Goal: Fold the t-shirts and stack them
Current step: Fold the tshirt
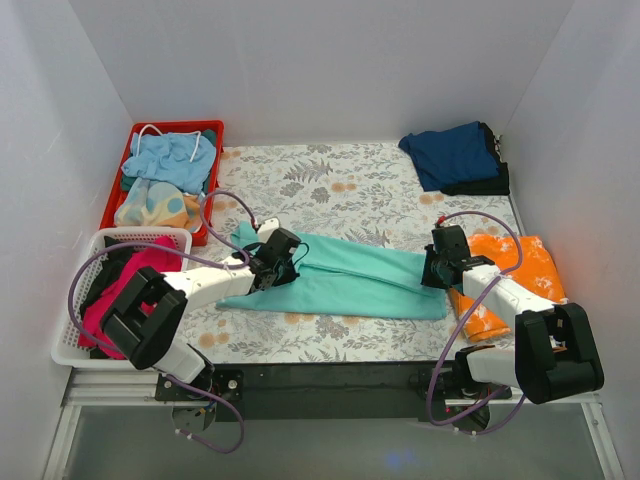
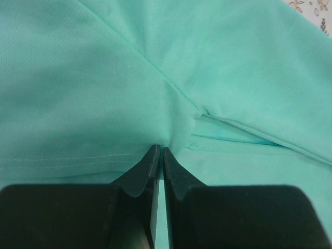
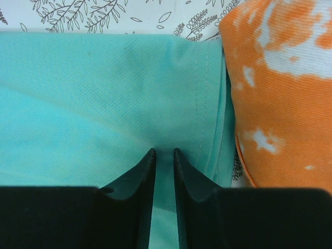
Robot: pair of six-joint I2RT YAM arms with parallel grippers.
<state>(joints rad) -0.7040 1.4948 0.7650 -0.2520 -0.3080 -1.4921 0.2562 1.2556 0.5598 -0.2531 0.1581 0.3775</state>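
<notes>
A teal-green t-shirt (image 1: 350, 275) lies folded into a long band across the middle of the table. My left gripper (image 1: 283, 262) is at its left end; in the left wrist view its jaws (image 2: 158, 148) are shut on a bunched fold of the teal cloth (image 2: 104, 78). My right gripper (image 1: 432, 265) is at the right end; in the right wrist view (image 3: 164, 150) it is shut on the teal cloth (image 3: 78, 93) near the stitched hem. An orange-and-white mottled shirt (image 1: 520, 262) lies right beside that hem (image 3: 280, 104). A folded navy shirt (image 1: 450, 152) lies at the back right.
A red basket (image 1: 170, 125) with light blue and pastel clothes stands at the back left. A white basket (image 1: 140, 235) holding a magenta shirt (image 1: 120, 290) and dark cloth stands at the front left. The floral tablecloth (image 1: 330, 180) is walled on three sides.
</notes>
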